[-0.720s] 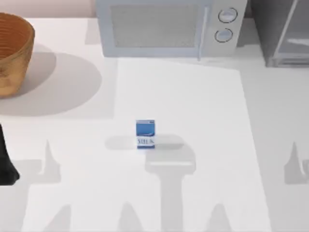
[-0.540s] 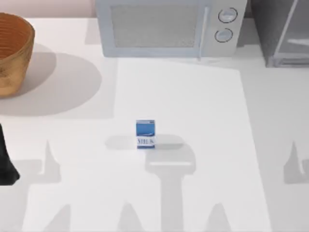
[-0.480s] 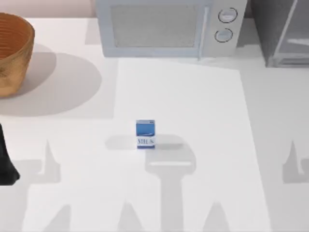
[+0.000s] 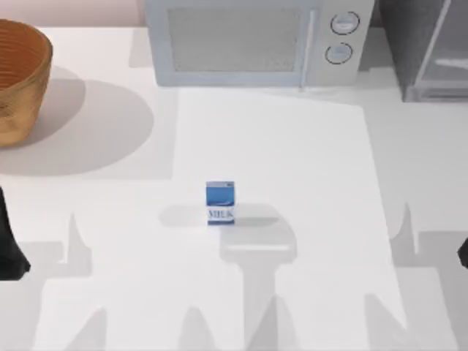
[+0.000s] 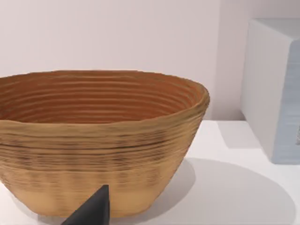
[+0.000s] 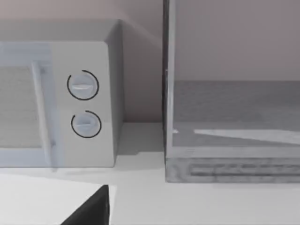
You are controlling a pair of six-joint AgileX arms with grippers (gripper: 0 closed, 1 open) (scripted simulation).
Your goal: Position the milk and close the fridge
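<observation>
Standing upright mid-table, milk (image 4: 220, 202) untouched; fridge (image 4: 428, 47) at far right corner, left arm (image 4: 9, 248) at left edge; grip state of either gripper: can't tell.

milk (image 4: 220, 202) mid-table, microwave (image 4: 248, 44) behind, fridge (image 4: 428, 47) back right

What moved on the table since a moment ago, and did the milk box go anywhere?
The right arm has just come into the top view at the table's right edge, and its shadow has slid inward toward the middle. Nothing was taken hold of or let go. The milk stands where it was, upright in the middle of the table. The left arm, the basket, the microwave and the fridge stayed as they were.
</observation>
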